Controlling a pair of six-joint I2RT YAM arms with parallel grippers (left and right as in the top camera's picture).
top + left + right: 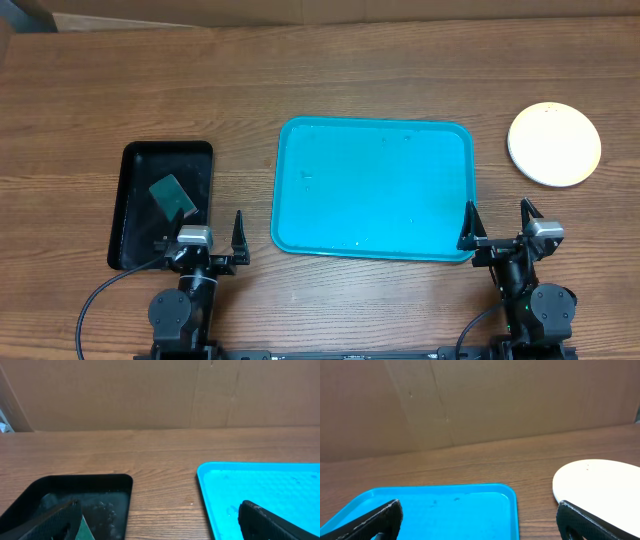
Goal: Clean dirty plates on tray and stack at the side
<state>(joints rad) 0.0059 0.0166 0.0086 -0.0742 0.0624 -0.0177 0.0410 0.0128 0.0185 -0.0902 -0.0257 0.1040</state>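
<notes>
Tray (372,188) in middle of counter (300,80). White plate (555,145) on counter, right of tray, not touching it. Left tool (200,240) wide open, holds nothing, beside black tray (135,200). Right tool (497,225) wide open too, holds nothing, at tray's near right corner. Green sponge (172,195) lies in black tray.

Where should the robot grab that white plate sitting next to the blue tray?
Probably its near rim. The white plate lies flat on the table, so only the thin edge offers a pinch. The right end effector, open and closest, could come in low from the robot's side, one finger above the rim, one below.
</notes>
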